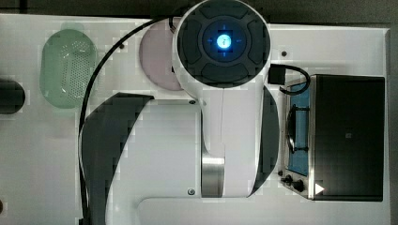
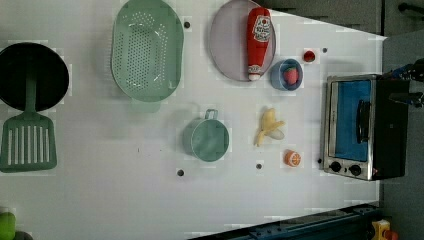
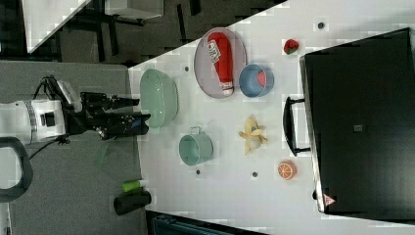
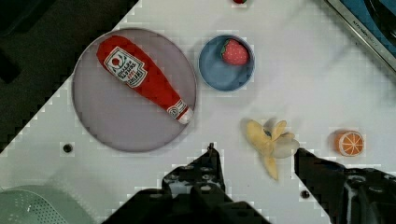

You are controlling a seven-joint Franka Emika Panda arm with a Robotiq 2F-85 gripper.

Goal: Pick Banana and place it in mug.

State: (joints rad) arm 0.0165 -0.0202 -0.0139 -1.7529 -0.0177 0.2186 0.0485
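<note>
The banana (image 2: 269, 127) is pale yellow and partly peeled, lying on the white table between the mug and the toaster oven. The teal mug (image 2: 207, 139) stands upright, handle toward the colander, with nothing visible inside it. In the right view, the banana (image 3: 252, 134) lies to the right of the mug (image 3: 195, 148), and my gripper (image 3: 142, 113) hangs high over the table, well apart from both. In the wrist view, my gripper (image 4: 255, 149) is open and holds nothing. The banana (image 4: 268, 140) shows far below, between the two fingers.
A toaster oven (image 2: 357, 127) stands past the banana. An orange slice (image 2: 292, 158) lies near it. A blue bowl (image 2: 286, 75) holds a strawberry beside a plate (image 2: 227, 45) with a ketchup bottle (image 2: 259, 40). A green colander (image 2: 146, 50), black pan (image 2: 30, 75) and spatula (image 2: 27, 142) lie further off.
</note>
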